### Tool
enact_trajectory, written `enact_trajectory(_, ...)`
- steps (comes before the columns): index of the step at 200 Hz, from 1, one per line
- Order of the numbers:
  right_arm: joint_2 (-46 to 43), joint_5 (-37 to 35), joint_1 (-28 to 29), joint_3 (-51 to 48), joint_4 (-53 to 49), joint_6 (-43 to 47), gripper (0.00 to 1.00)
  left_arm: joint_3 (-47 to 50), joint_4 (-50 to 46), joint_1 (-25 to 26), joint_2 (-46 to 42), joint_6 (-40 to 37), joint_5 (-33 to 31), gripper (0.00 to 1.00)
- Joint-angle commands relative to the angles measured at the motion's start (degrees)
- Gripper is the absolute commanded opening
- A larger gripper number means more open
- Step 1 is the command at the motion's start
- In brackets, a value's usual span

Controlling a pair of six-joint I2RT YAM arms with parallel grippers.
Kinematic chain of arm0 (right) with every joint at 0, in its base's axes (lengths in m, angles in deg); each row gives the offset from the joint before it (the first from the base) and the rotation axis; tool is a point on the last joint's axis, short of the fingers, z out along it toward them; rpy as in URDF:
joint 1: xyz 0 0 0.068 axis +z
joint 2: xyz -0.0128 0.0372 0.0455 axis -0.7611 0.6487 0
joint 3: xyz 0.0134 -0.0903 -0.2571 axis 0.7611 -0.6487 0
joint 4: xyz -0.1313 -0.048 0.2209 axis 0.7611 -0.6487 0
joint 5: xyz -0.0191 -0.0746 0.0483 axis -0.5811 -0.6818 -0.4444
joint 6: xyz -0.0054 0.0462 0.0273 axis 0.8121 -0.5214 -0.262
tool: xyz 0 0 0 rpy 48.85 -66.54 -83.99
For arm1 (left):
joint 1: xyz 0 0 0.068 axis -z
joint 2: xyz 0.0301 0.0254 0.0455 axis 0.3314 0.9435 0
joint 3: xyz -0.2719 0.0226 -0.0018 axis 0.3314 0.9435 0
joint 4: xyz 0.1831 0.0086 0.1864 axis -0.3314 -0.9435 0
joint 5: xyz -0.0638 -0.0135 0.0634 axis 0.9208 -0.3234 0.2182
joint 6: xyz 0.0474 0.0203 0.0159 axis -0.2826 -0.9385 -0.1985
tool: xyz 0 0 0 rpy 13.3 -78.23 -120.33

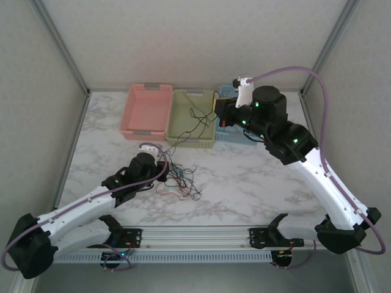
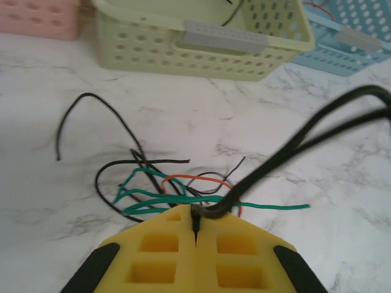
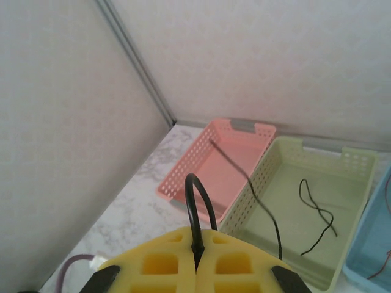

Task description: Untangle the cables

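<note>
Two arms work over a marbled tabletop (image 1: 256, 183) that carries three baskets side by side along its far edge: a pink basket (image 1: 146, 113) on the left, a green basket (image 1: 182, 116) in the middle and a blue basket (image 2: 348, 55) on the right.

Most of the cables (image 1: 180, 180) lie as a loose tangle of black, green and red-orange strands on the tabletop. The tangle sits just in front of the left arm's fingers and on the near side of the green basket.

The left hand (image 2: 195, 213) is closed, its yellow fingers pressed together on a black cable (image 2: 293, 143). This cable rises doubled from the pinch toward the upper right. Green and orange strands cross directly beyond the fingertips. One black end (image 2: 91, 104) curls away to the left, apart from the tangle.

The right hand (image 3: 195, 247) hangs above the baskets and is also closed. It pinches a black loop (image 3: 195, 195) that arches up from between its fingertips. From above, a thin black line runs from the left hand across the near rim of the green basket toward the right hand. Whether both hands grip the same strand cannot be told.

A separate wavy black strand (image 3: 317, 210) lies on the floor of the green basket, and a red strand (image 2: 316, 7) shows inside the blue basket
</note>
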Motion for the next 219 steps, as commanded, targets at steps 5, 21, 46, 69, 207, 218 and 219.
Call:
enact_trajectory(5,-0.25,0.80,-1.48,2.52,-1.98,1.80,0.00,-1.88,-8.59,-1.56,-3.21,2.14,-4.42,0.00)
enact_trajectory(21,0.54,-0.95,-1.57,3.96,-3.86,3.55,0.00,-3.23,-11.68,-2.60,-4.21,2.52,-5.62,0.00)
enact_trajectory(46,1.32,-5.46,-1.96,4.77,-5.76,6.96,0.00,-4.84,-16.31,-4.79,-5.60,3.94,-7.78,0.00)
enact_trajectory(69,0.68,-6.30,-2.78,3.52,-5.58,7.67,0.00,-5.01,-17.77,-7.02,-7.26,4.91,-6.83,0.00)
enact_trajectory(207,29.09,-8.06,-4.34,21.22,-0.65,6.66,0.00,-7.20,-21.01,-7.83,-10.02,2.36,-4.63,0.00)
enact_trajectory(218,32.07,-8.35,-5.26,23.24,-0.66,5.89,0.00,-7.35,-21.25,-7.95,-10.13,2.45,-4.52,0.00)
enact_trajectory(219,32.44,-8.37,-5.31,23.42,-0.66,5.81,0.00,-7.35,-21.25,-7.96,-10.15,2.49,-4.52,0.00)
